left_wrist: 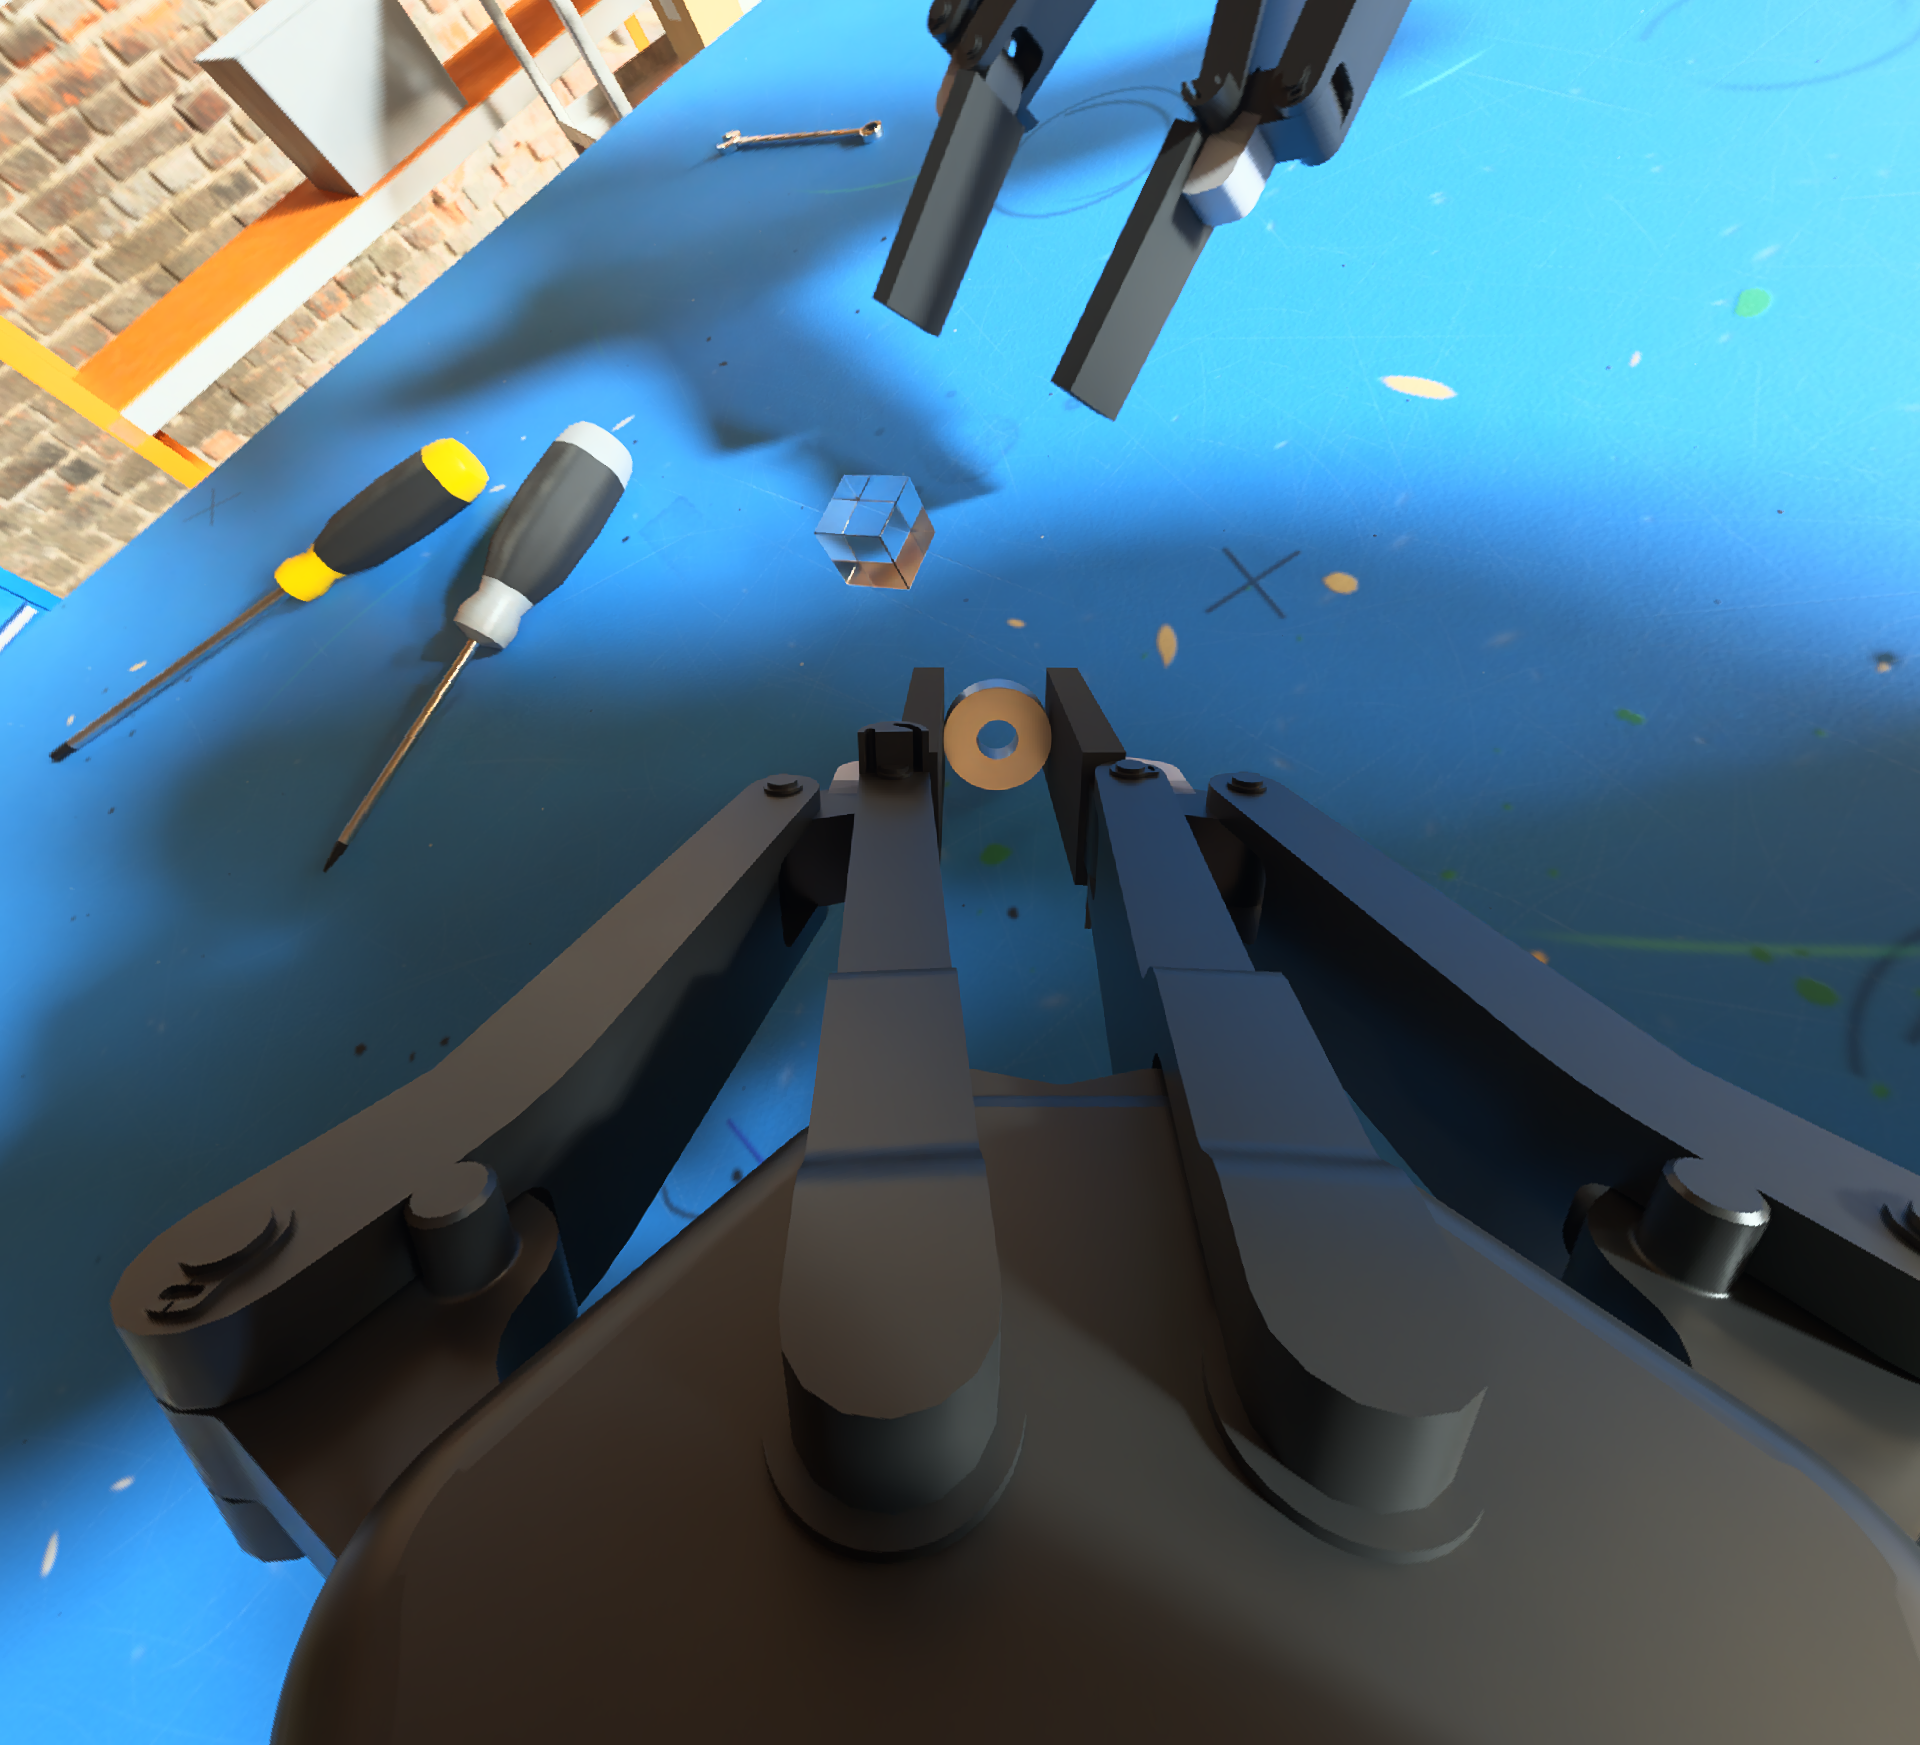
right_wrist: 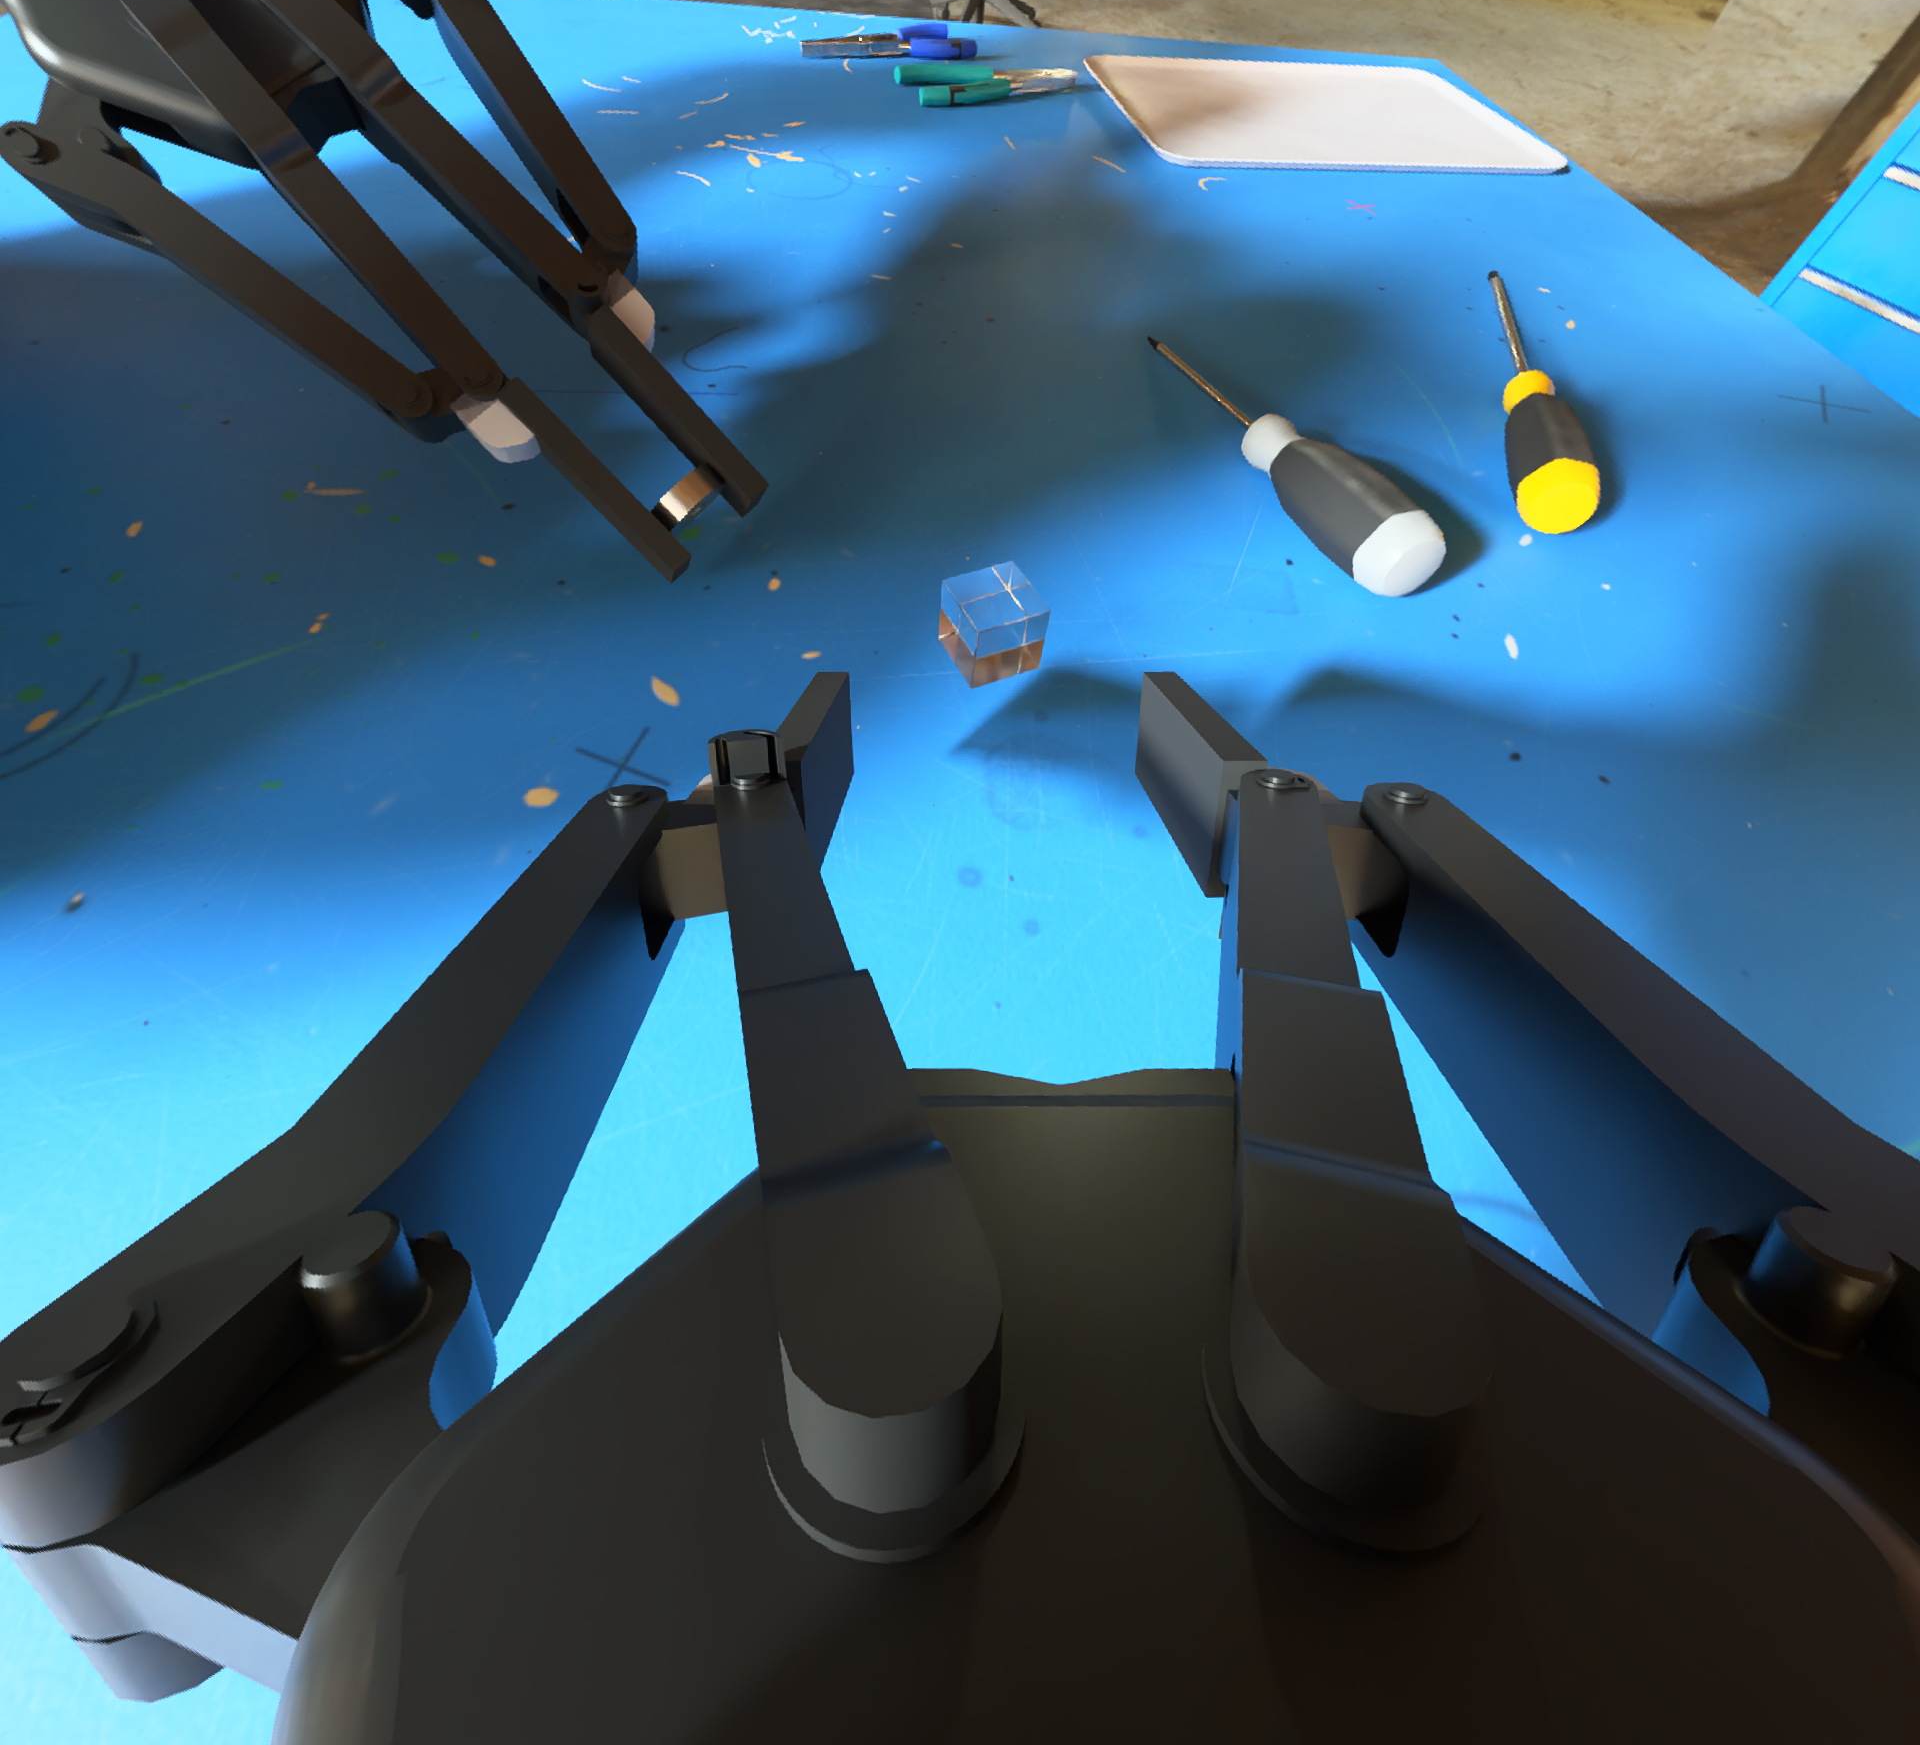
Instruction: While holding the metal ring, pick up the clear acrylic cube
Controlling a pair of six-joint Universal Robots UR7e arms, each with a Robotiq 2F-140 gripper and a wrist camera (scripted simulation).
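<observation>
No legible writing or brand marks anywhere. Left gripper (left_wrist: 995, 727) pinches the metal ring (left_wrist: 996, 735), a flat washer-shaped disc, above the scuffed blue table (left_wrist: 1558, 189). Right gripper (right_wrist: 992, 729) spread, empty. Clear acrylic cube (right_wrist: 992, 623), glassy and sharp-edged, sits on the table just ahead of it. Two rubber-handled screwdrivers (right_wrist: 1340, 500) lie nearby.

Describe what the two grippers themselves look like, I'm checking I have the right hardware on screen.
Both match: the left gripper and right gripper are matte dark grey to black, each with two flat rectangular fingertip pads on slim bar linkages joined by round pivot pins, rising from a broad rounded palm. Pale grey knuckle pieces sit behind the pads. No cables or markings are visible.
</observation>
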